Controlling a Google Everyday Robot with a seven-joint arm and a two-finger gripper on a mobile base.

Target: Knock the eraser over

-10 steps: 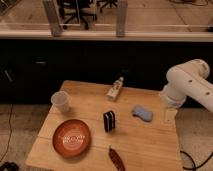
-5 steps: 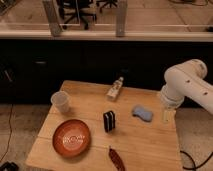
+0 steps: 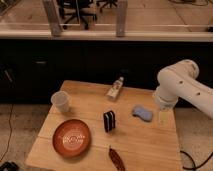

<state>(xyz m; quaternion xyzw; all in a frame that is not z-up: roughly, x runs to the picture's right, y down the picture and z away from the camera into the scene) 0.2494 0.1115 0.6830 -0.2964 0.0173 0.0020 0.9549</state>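
The eraser (image 3: 109, 121), a small black block with a white stripe down its middle, stands upright near the middle of the wooden table (image 3: 145, 145). My gripper (image 3: 163, 118) hangs from the white arm (image 3: 180, 85) over the table's right edge. It is to the right of the eraser and apart from it, with the light-blue pad (image 3: 142, 113) between them.
A white cup (image 3: 60, 101) stands at the table's left. A reddish-brown plate (image 3: 72, 137) lies at the front left. A pale small bottle (image 3: 115, 89) lies at the back. A dark red pepper-like item (image 3: 116, 159) lies at the front edge. A dark counter runs behind.
The arm and gripper have shifted slightly to the left, toward the table. The eraser and other objects have not moved.
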